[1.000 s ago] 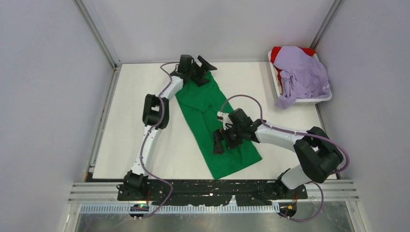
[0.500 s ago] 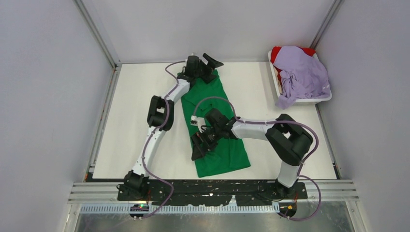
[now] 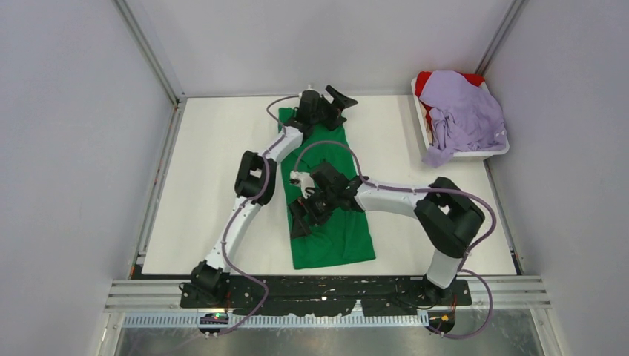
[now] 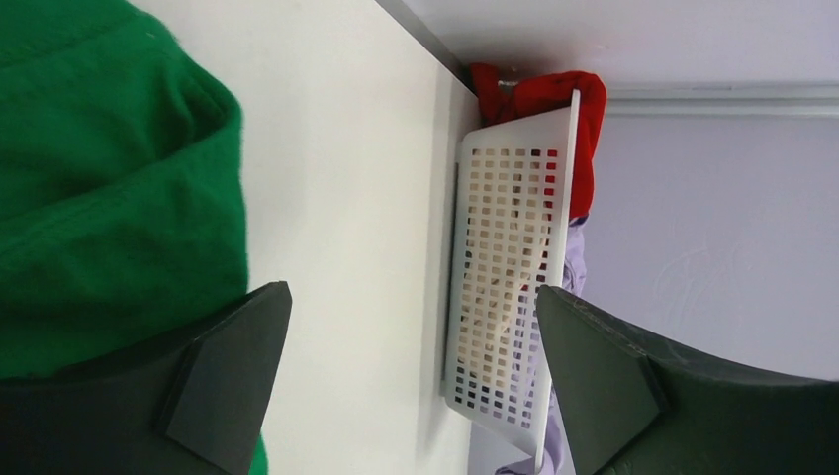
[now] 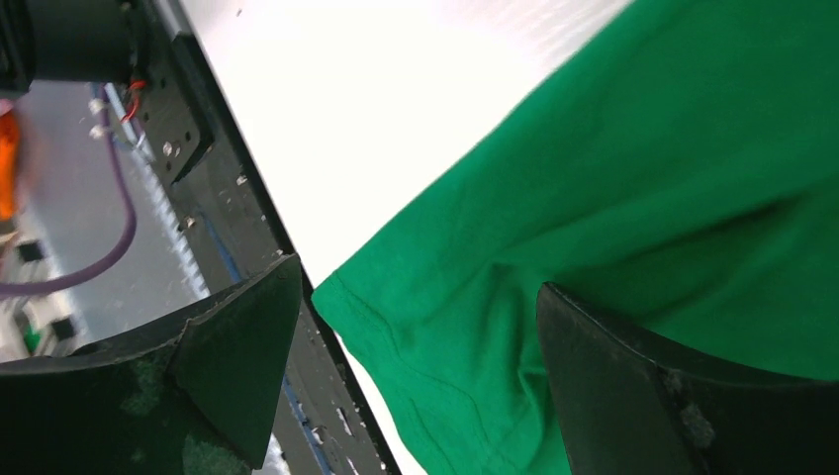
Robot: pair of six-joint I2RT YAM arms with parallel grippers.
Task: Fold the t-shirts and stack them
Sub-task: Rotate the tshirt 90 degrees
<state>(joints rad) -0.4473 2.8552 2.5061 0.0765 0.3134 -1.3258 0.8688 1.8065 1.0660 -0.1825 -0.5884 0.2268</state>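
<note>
- The white table [image 3: 200, 193] fills the middle of the top view.
- The left arm [image 3: 252, 178] goes from the bottom left up to the top middle of the picture.
- The left gripper [image 3: 337, 110] is at the top end of the green t-shirt [image 3: 334, 241]. In its own camera its two fingers [image 4: 228, 366] are far apart. Bare table and part of the white tray show between them. The finger on the left side of that picture is over the green cloth [image 4: 99, 198]. The gripper holds nothing.
- The green t-shirt lies flat on the table as a long strip. It runs from the top middle down to the bottom middle.
- The right gripper [image 3: 305, 215] is over the left edge of the lower part of the green t-shirt. In its own camera its fingers [image 5: 237, 346] are spread wide. A corner of the green cloth [image 5: 643, 198] shows in the gap, lying below them. I cannot tell if a finger touches the cloth. Nothing is pinched.
- The right arm [image 3: 449, 215] comes up from the bottom right and bends left across the shirt.
- The white tray [image 3: 482, 153] sits at the top right, by the right edge of the table.
- The pale purple t-shirt [image 3: 463, 111] is bunched up in the tray and hangs over its lower rim.
- The red t-shirt [image 3: 424, 80] peeks out at the tray's top left corner, under the purple one.
- The left wrist camera shows the tray's wall full of holes [image 4: 505, 247], with red cloth [image 4: 539, 89] at its top.
</note>
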